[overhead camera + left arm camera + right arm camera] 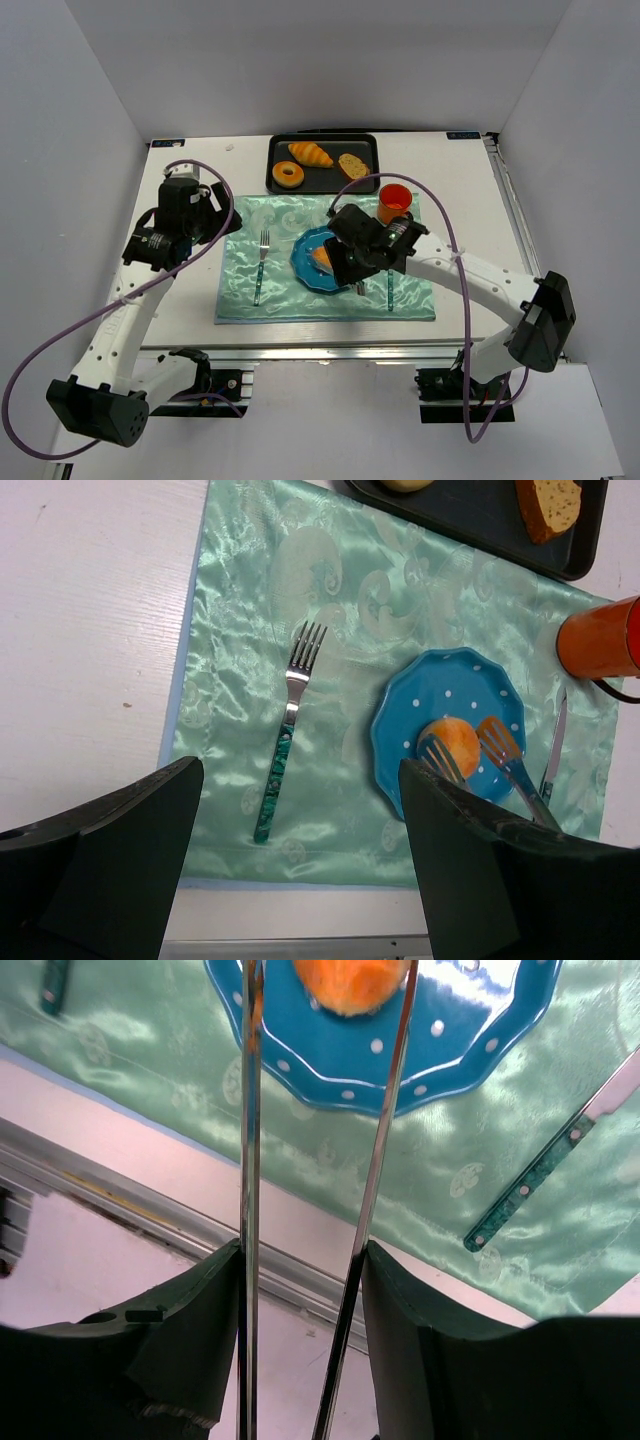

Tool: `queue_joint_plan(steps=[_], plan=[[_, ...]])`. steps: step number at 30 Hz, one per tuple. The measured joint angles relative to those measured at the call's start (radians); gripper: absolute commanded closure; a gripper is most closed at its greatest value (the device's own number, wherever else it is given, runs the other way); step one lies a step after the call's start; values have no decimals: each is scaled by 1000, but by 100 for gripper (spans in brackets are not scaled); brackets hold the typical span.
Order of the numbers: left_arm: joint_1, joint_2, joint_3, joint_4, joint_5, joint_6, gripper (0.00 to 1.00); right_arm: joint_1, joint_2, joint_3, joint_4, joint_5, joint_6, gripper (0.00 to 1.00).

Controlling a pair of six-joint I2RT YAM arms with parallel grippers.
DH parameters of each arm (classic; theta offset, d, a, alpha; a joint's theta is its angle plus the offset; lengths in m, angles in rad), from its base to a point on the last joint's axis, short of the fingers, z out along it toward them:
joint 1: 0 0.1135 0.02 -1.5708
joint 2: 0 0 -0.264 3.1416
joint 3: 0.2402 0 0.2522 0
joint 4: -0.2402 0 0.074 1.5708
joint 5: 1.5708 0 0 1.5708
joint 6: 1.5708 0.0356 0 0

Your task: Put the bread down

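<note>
The bread, a small round golden bun (322, 258), sits over the blue dotted plate (301, 268) on the green placemat. It also shows in the left wrist view (455, 745) and at the top of the right wrist view (350, 982). My right gripper (352, 262) (302, 1260) is half open around metal tongs (250, 1110), whose two tips (505, 755) flank the bun. I cannot tell if the tips still pinch it. My left gripper (208, 222) (300, 790) is open and empty, high above the placemat's left part.
A fork (262, 265) lies left of the plate and a knife (389, 290) right of it. An orange cup (394, 203) stands behind the plate. A black tray (325, 182) at the back holds a croissant (310, 154), a donut (289, 175) and a seeded slice (352, 166).
</note>
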State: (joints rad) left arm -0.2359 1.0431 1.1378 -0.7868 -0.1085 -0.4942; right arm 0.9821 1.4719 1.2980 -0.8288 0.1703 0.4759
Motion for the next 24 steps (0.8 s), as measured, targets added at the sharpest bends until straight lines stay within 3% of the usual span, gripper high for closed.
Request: queue_joint_plan(steps=[13,19,22,24], plan=[[0,-15,-13,0,-4,-3,9,3,-45,130,-60,65,37,43],[0,-14,-13,1,-7,-3,9,-3,-83,217,-155,230,99,44],[0,-10,-13,2,-6,-3,9,-68,-171,226,-185,301,122,45],[0,-3,-13,3,-5,-3,9,-201,-262,193,-169,317,112,45]])
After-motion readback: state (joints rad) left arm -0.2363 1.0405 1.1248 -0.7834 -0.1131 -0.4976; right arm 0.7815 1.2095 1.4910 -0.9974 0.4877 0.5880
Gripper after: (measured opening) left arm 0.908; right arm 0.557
